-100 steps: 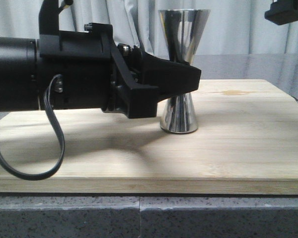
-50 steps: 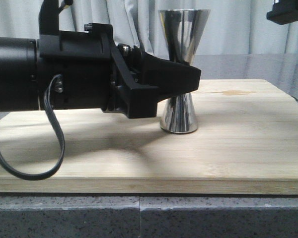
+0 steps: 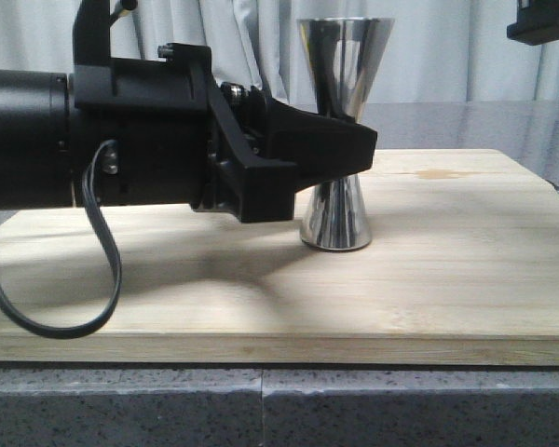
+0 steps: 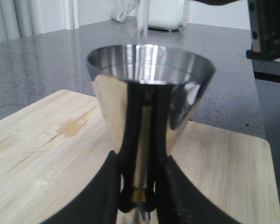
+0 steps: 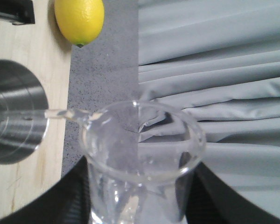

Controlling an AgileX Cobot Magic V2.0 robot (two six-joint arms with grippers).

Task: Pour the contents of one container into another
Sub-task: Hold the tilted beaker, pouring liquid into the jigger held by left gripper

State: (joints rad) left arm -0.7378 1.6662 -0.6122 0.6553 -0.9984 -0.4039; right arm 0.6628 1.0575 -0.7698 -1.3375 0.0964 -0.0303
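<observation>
**Two arms engaged: the pour is under way**

Front view: One jigger (image 3: 335,130) is seen standing upright on the wooden board (image 3: 447,279), which lies on the grey stone surface (image 3: 261,410). The left gripper (image 3: 345,149) is reached in level from the left, its arm held horizontal, and its fingers are set about the narrow waist of the jigger. Only a dark corner of the right gripper (image 3: 545,20) is caught at the upper right, high above the board; its fingers are not shown here.

Left wrist view: The jigger's open upper cone (image 4: 149,60) is seen close, with the black fingers (image 4: 107,186) pressed against either side of the waist, where the gold band is just made out. A thin clear stream (image 4: 141,21) is seen falling into the cup from above. The step in hand is therefore judged to be the pour itself.

Right wrist view: The glass beaker (image 5: 140,158) is pinched between the right fingers (image 5: 72,196) and is tipped well over, its lip turned toward the jigger's mouth (image 5: 14,116), with a thread of liquid drawn from the lip. A lemon (image 5: 79,19) lies on the board near its far edge.

For the next move, the tilt is judged to need holding steady until the beaker is drained, then the beaker is to be righted while the jigger is kept braced.
</observation>
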